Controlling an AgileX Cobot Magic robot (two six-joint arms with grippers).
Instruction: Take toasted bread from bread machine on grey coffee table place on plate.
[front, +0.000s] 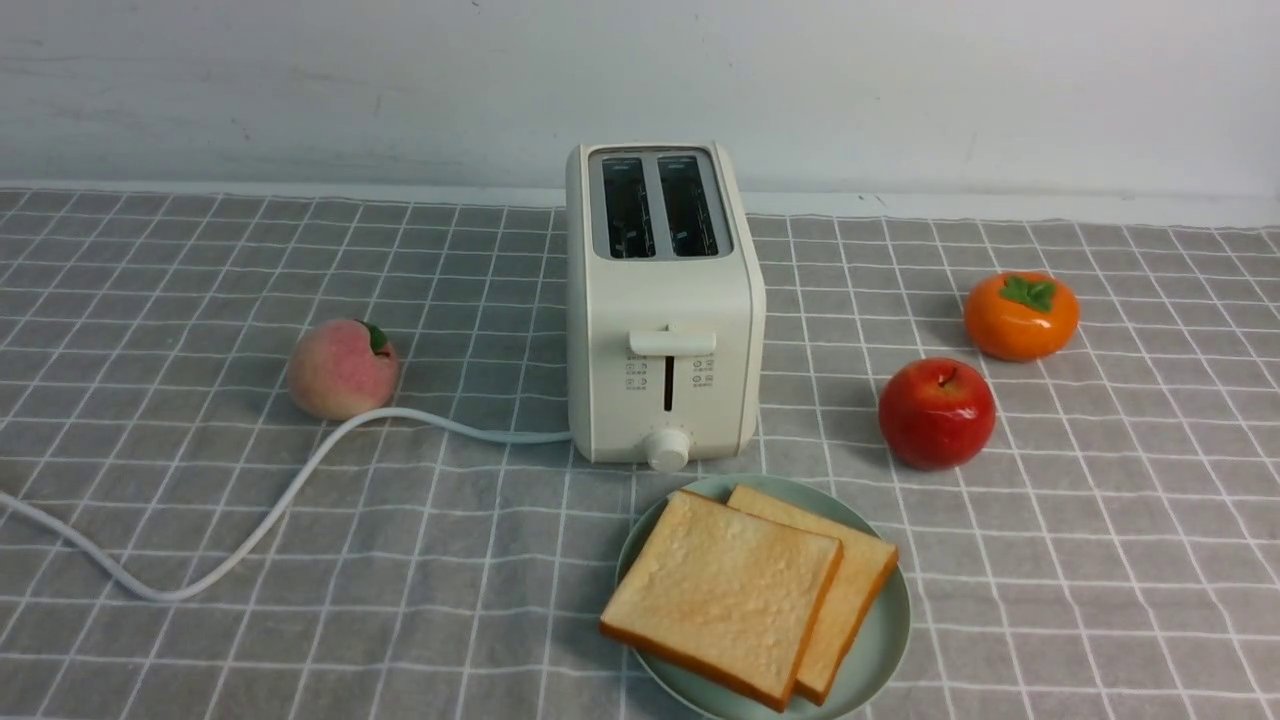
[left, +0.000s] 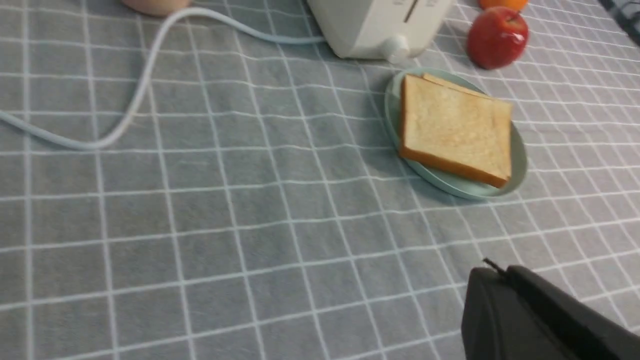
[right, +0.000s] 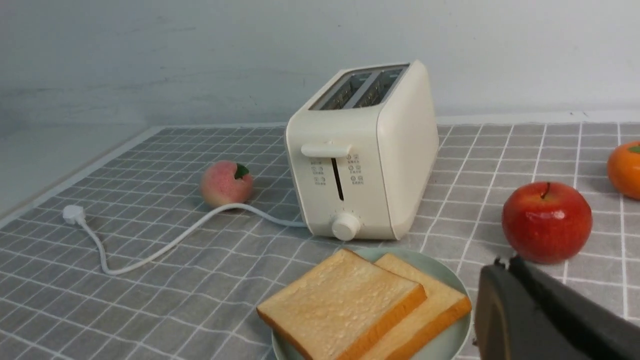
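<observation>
Both slots of the toaster (front: 665, 330) look dark and empty from the front, with its lever (front: 672, 341) at the top of its track. The bread (front: 720, 590) is already on the plate (front: 885, 640), which sits on the table (front: 200, 620) just in front of the toaster's knob, slightly toward the robot's right. The upper slice (right: 340, 295) lies flat and overlaps the lower slice (right: 440, 305), covering most of it, and its left corner hangs a little past the plate's rim. The slices are square, so there is no long axis to line up with, and their edges run diagonal to the grid lines. Neither arm shows in the front view. Each wrist view shows only a dark piece of its own tool at the edge. The left gripper (left: 540, 320) has the plate well ahead of it, toward the toaster, and the right gripper (right: 545, 315) has the plate close beside it, so the right arm appears nearer. Both grippers are closed, and nothing is visibly held. With nothing left to take out, the task reads as done, and the only move left would be to pull the arms clear. Off to the sides sit a peach (front: 342, 368) touching the cord (front: 300, 470), an apple (front: 937, 412) and an orange fruit (front: 1020, 316), all apart from the plate.
</observation>
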